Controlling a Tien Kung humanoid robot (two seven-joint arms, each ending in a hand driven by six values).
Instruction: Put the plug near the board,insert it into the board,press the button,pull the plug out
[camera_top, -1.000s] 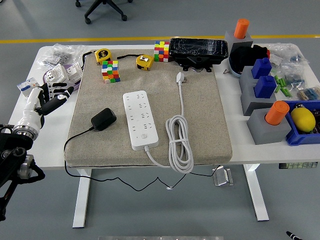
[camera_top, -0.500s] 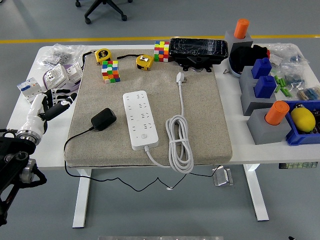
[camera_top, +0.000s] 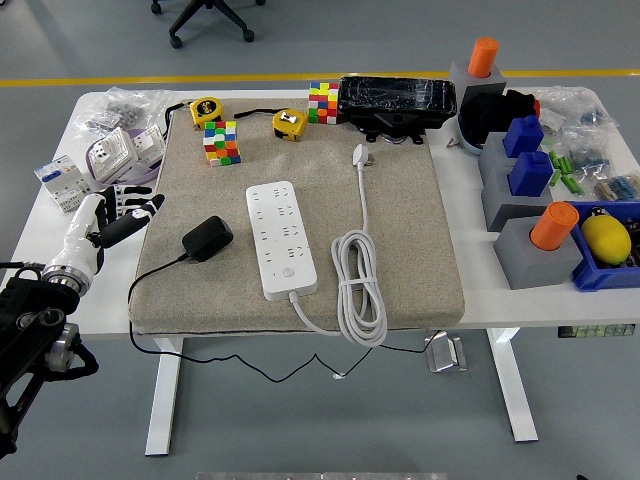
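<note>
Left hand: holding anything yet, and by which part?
Nothing. The left hand hovers open-fingered at the mat's left edge, apart from the black adapter plug.

left hand (camera_top: 108, 220): over the table's (camera_top: 60, 265) left part, fingers (camera_top: 140, 213) spread, pointing toward the mat's (camera_top: 410, 240) left edge
adapter (camera_top: 207, 238): on the mat, just right of the fingertips, apart from them
board (camera_top: 281, 238): on the mat, right of the adapter, farther from the fingers
coiled cord (camera_top: 360, 285): right of the board, on the mat
plug (camera_top: 361, 155): beyond the coil, well right of and behind the fingers
boxes (camera_top: 95, 165): just behind the fingers, on the bare table
cube (camera_top: 221, 142): behind and right of the fingers, on the mat's far left corner
</note>
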